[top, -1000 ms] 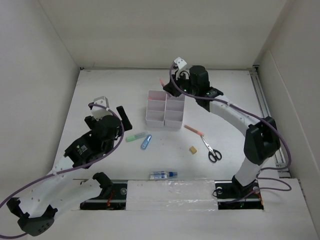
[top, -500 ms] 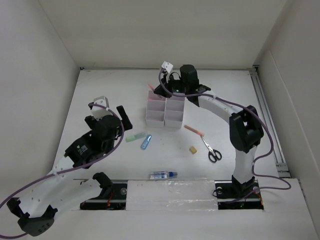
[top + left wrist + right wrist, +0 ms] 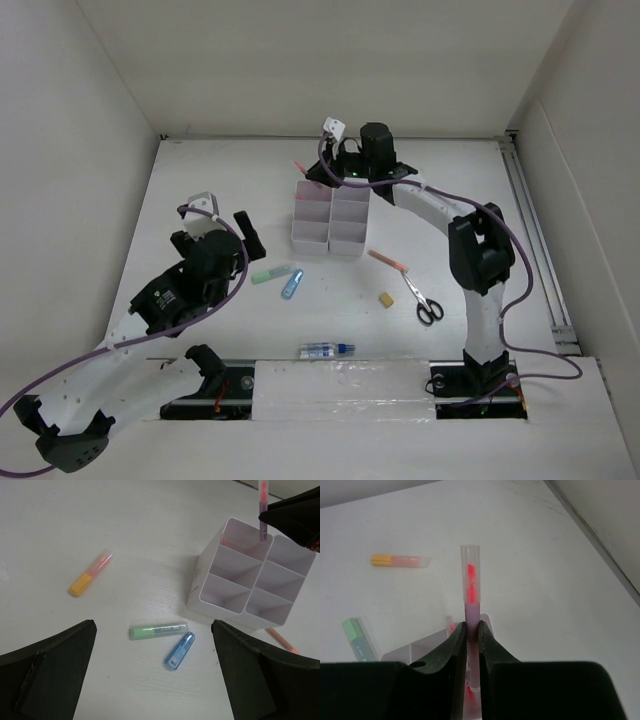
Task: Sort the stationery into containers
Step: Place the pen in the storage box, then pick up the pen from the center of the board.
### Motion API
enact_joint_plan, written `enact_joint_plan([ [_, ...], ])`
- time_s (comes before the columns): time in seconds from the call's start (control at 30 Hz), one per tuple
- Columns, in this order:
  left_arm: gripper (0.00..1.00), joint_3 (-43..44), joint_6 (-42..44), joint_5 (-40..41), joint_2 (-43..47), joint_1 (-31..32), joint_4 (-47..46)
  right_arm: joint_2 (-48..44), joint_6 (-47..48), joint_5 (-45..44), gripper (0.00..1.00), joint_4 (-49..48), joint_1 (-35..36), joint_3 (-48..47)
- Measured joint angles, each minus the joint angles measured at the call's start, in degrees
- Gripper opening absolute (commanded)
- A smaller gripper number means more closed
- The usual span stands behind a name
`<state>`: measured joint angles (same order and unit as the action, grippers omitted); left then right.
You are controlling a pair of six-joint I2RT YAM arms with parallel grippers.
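Nearest me, the left tool [image 3: 222, 212] hangs spread wide near the green marker [image 3: 159, 630]. Farther off, the right tool [image 3: 471, 630] pinches a pink pen [image 3: 471, 580] upright over the organizer [image 3: 227, 607]'s far-left compartment. I'd lower it straight, well inside, before letting go. White desk [image 3: 230, 170], plain white walls [image 3: 330, 60] around.

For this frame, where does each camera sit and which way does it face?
Top: high behind the bases, looking down at the table; left arm and right arm both show.
Left wrist: above the table, facing down at the organizer; its open fingers frame the bottom corners.
Right wrist: over the organizer, looking along its claw, shut on a pink pen.
Both wrist views share the green marker and that pen.
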<state>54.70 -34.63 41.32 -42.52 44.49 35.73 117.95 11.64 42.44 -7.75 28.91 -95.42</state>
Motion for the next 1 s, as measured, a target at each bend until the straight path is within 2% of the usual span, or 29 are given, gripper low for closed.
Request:
enact_joint_plan([
  [0.13, 1.00, 0.0, 0.1, -0.3, 0.0, 0.0, -0.1, 1.8, 0.5, 0.1, 0.08, -0.2, -0.4, -0.4],
  [0.23, 1.00, -0.2, 0.3, -0.3, 0.0, 0.0, -0.3, 2.4, 0.7, 0.1, 0.23, -0.1, -0.5, -0.4],
  [0.37, 1.00, -0.6, 0.6, -0.4, 0.2, 0.0, -0.4, 2.2, 1.3, 0.2, 0.64, -0.3, -0.5, 0.0],
  [0.43, 1.00, -0.7, 0.7, -0.4, 0.4, 0.0, -0.4, 1.4, 1.9, 0.2, 0.81, -0.3, -0.5, 1.0],
  [0.5, 1.00, -0.7, 0.8, -0.5, 0.5, 0.0, -0.4, 0.2, 2.4, -0.1, 0.85, -0.2, -0.4, 2.4],
  [0.53, 1.00, -0.7, 0.8, -0.6, 0.6, 0.0, -0.4, -0.3, 2.7, -0.2, 0.91, -0.1, -0.3, 2.8],
  [0.67, 1.00, -0.7, 0.8, -0.6, 0.7, 0.0, -0.4, -3.2, 2.8, -0.5, 0.91, -0.4, -0.4, 4.6],
  [0.77, 1.00, -0.7, 0.8, -0.7, 1.1, 0.0, -0.3, -8.6, 1.0, -2.1, 0.91, -0.5, -0.7, 9.7],
  [1.0, 1.00, -0.7, 0.8, -0.5, 3.3, 0.0, -0.3, -36.0, -2.7, -13.7, 0.89, 1.9, -1.7, 29.6],
])
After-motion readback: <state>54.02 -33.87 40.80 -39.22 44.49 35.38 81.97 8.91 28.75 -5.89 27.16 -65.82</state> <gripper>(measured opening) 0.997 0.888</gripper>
